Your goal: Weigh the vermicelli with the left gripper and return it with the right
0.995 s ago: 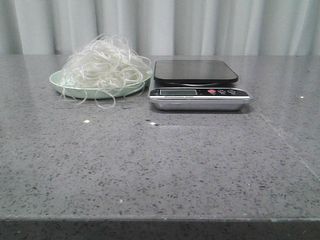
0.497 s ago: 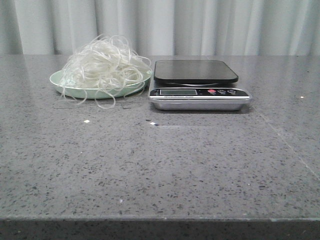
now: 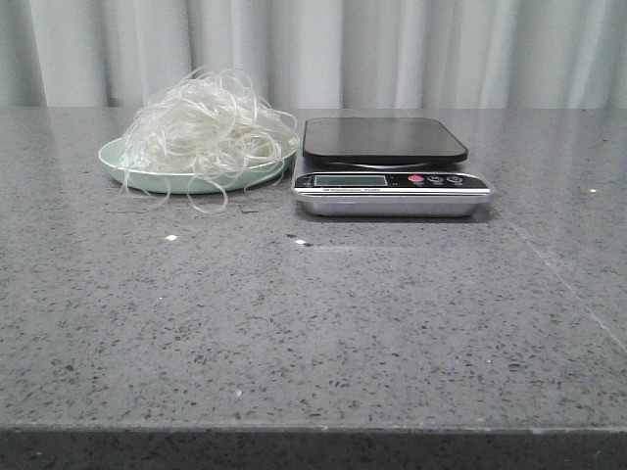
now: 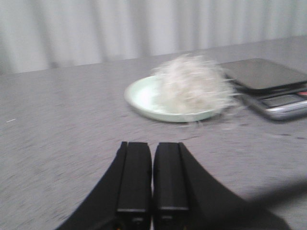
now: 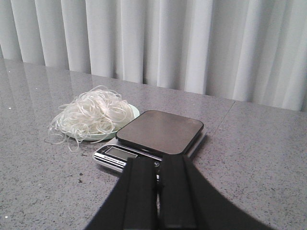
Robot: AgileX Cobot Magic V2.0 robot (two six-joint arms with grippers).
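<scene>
Two things share my grey stone table point(image 3: 313, 323), and I read them from the left. First comes the pale green plate point(image 3: 132, 174) — it holds the vermicelli point(image 3: 208, 127), a fluffy white tangle heaped across nearly the whole dish, with a few loose strands spilling over the front rim onto the table. Just beside it on the right stands the kitchen scale point(image 3: 390, 166); its dark weighing platform point(image 3: 383, 139) carries nothing, and the silver front panel shows a small display and buttons I cannot read.

Neither arm shows in my front view. From the left wrist camera, blurred, I see the left gripper point(image 4: 152, 179) with its black fingers pressed together, pinching nothing, well short of the plate. The right gripper point(image 5: 157, 191) is likewise closed on nothing — it sits near the scale's front edge.
</scene>
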